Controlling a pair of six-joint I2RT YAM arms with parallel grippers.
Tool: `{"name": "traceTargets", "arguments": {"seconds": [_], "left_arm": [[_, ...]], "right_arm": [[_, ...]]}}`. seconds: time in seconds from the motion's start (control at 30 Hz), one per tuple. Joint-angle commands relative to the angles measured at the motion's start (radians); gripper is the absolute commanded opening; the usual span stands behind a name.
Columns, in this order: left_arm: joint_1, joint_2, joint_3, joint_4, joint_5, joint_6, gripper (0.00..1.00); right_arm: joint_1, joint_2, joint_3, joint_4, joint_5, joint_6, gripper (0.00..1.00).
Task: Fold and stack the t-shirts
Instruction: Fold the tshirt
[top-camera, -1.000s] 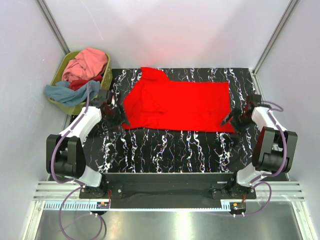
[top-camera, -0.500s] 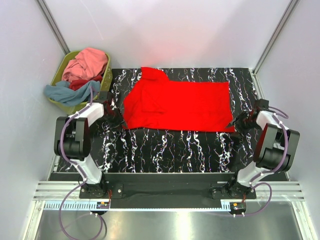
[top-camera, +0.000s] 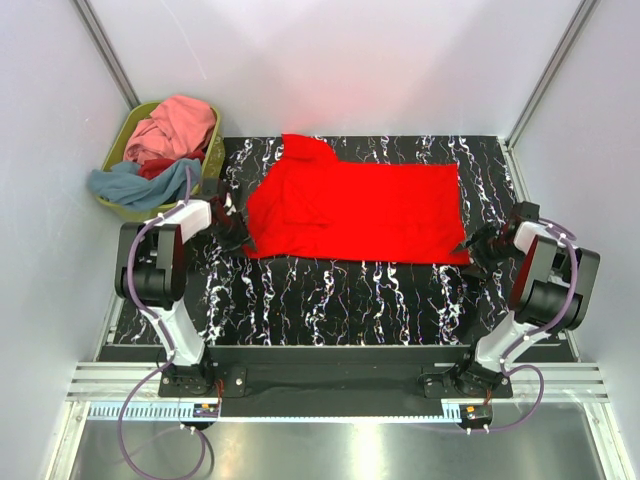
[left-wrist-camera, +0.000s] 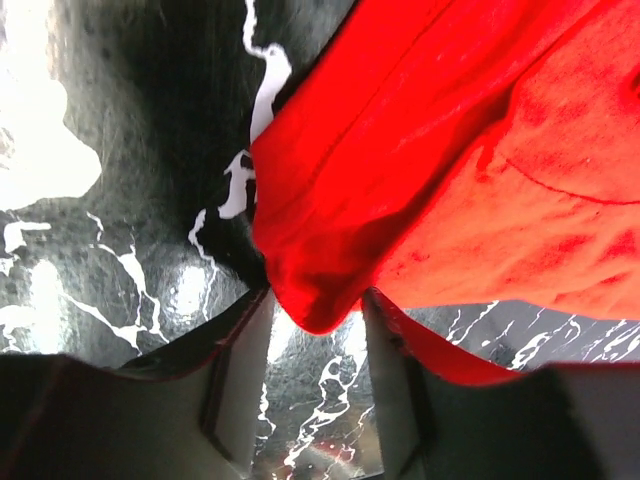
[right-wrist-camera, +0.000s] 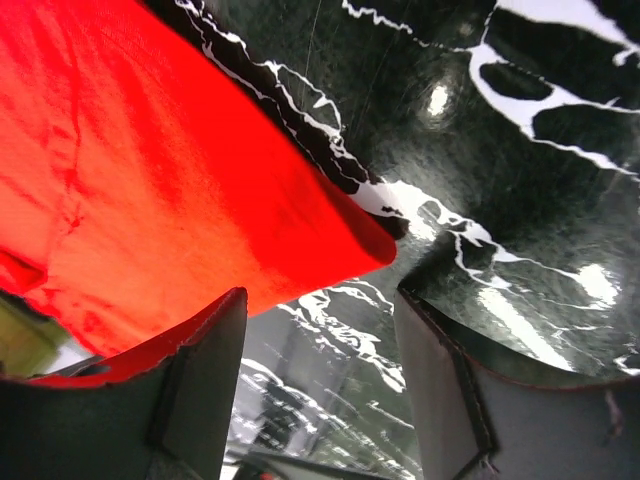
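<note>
Since a second ago both arms have shifted slightly. Your left gripper (left-wrist-camera: 315, 300) and right gripper (right-wrist-camera: 320, 300) now straddle the two near corners of the bright red cloth t-shirt (top-camera: 360, 210), which lies spread on the black, white-veined tabletop (top-camera: 330, 300). The left jaws have narrowed, and a bunched corner fold fills the gap between them; you cannot tell whether it is pinched. The right jaws stand apart, with the corner tip loose between them. The fold probably cannot start until that side clamps.

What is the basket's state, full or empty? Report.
Full: a pink shirt, a grey-blue shirt and a dark red shirt heap above the basket rim.
</note>
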Motion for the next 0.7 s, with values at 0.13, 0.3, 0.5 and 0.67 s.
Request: {"name": "traceTargets", "arguments": {"seconds": [0.13, 0.3, 0.5, 0.67], "left_arm": [[0.019, 0.042, 0.074, 0.017, -0.008, 0.022, 0.24], [0.023, 0.059, 0.102, -0.003, -0.004, 0.033, 0.00], [0.023, 0.014, 0.070, -0.049, -0.059, 0.025, 0.00], [0.023, -0.041, -0.011, -0.091, -0.082, -0.007, 0.00]], "right_arm": [[-0.007, 0.063, -0.003, 0.060, -0.018, 0.038, 0.62], [-0.008, 0.086, 0.000, 0.072, 0.028, 0.049, 0.35], [-0.013, 0.051, 0.032, -0.038, 0.185, 0.013, 0.00], [-0.014, 0.005, 0.036, -0.127, 0.290, -0.034, 0.00]]}}
